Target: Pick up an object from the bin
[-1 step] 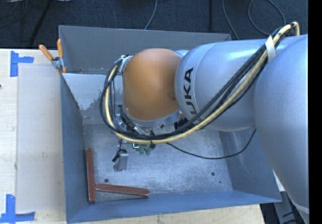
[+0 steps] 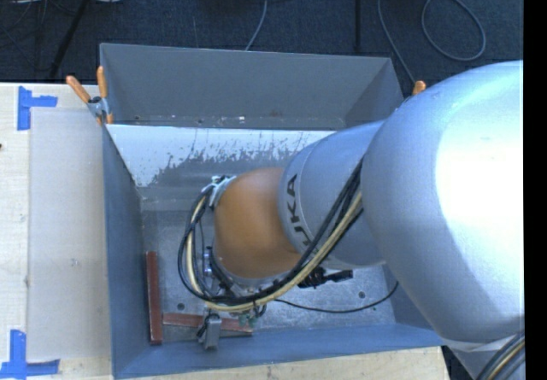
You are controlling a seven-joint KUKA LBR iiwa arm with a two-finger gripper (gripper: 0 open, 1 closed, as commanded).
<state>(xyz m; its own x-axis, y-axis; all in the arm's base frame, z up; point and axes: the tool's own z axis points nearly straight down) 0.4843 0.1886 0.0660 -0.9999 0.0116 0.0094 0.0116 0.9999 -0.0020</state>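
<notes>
Reaching into scratched grey bin (image 2: 122, 233), arm (image 2: 342, 199) over brown L-shaped strip (image 2: 154, 297), jaws' state impossible to tell, dark carpet (image 2: 171, 11) beyond.

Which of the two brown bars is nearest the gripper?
The bar lying crosswise, lowest in the view, right under the gripper; the other bar runs along the bin's left wall.

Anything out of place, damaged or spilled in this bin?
Nothing stands out. A reddish-brown L-shaped strip lies flat in the near-left corner of the bin, with the gripper down over its leg along the near wall. The only blemish is speckled scuffing on the sloped back wall, which looks like wear.
</notes>
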